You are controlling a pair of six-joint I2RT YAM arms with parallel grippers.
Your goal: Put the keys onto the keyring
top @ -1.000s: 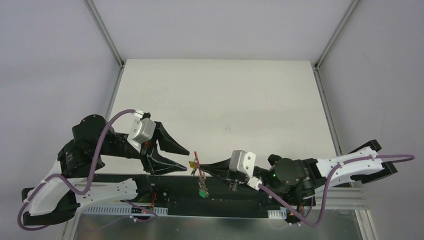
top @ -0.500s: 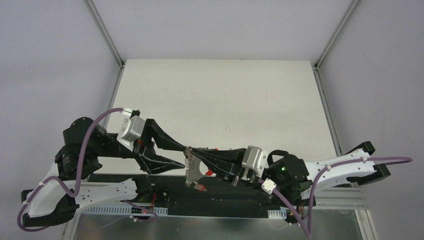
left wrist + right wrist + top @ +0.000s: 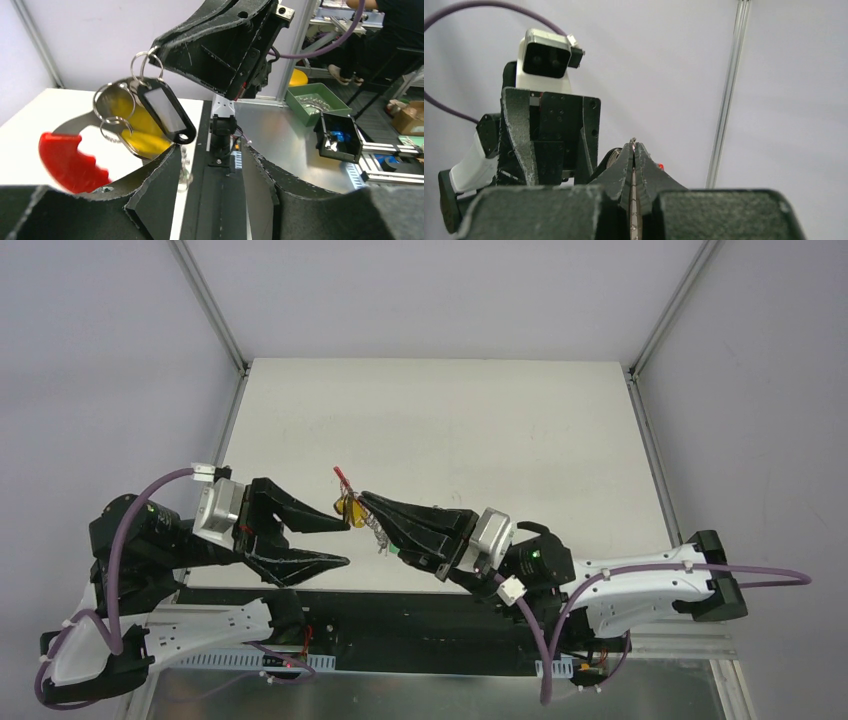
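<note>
White table (image 3: pixel 500 420) | right pincer (image 3: pixel 362 498) closed on keyring (image 3: pixel 341 474), keys (image 3: pixel 349 510) dangling | left pincer (image 3: pixel 341 541) agape, empty, bunch just right of its tips

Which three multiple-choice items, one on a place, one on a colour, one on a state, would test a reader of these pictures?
1. Where is the keyring?
A. above the table, held by the right gripper
B. flat on the table
C. under the table

2. Which colour is the tag nearest the right gripper's tip?
A. blue
B. black
C. purple

3. How is the left gripper?
A. shut on a key
B. shut on the tag
C. open

Answers: 1 A, the shut jaws carry it in the air; 2 B, black plastic in the left wrist view; 3 C, its jaws stand wide apart.
</note>
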